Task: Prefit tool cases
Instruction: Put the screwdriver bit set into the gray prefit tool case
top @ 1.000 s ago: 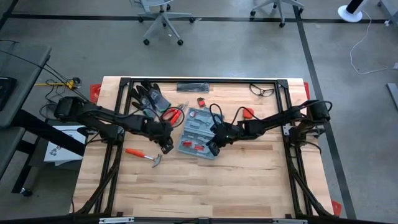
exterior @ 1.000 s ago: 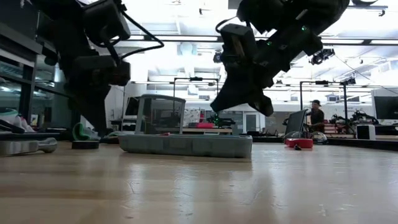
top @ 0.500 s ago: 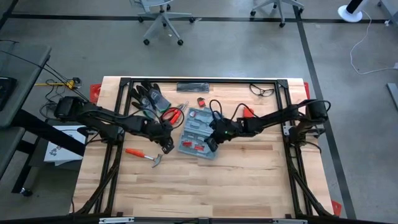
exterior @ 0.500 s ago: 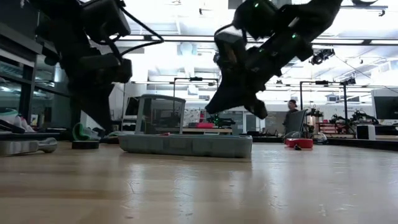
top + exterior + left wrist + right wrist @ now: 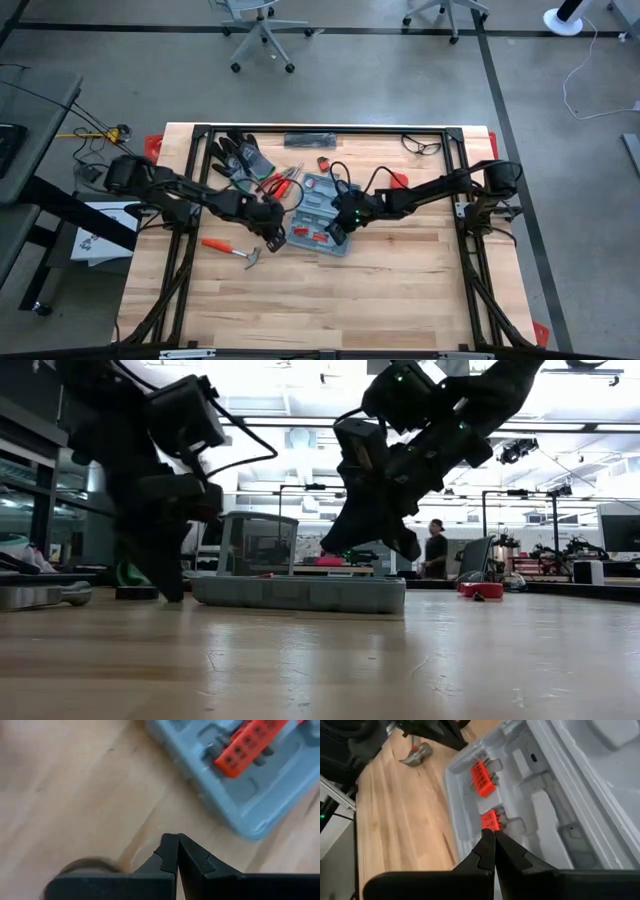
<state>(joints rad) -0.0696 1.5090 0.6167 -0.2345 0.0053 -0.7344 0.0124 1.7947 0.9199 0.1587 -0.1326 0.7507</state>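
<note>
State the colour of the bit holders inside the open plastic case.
Orange-red bit holders, clearest in the right wrist view.

High view: overhead, straight down, far; covers whole table [image 5: 400,290], both arms, surrounding floor. Low view: tabletop height, level across wood toward room behind; open tool case [image 5: 298,592] at mid-distance. Left wrist view: close, angled down at wood and case corner. Right wrist view: close, looking into case recesses. All four views share tool case; right wrist and high views share hammer [image 5: 416,754].
</note>
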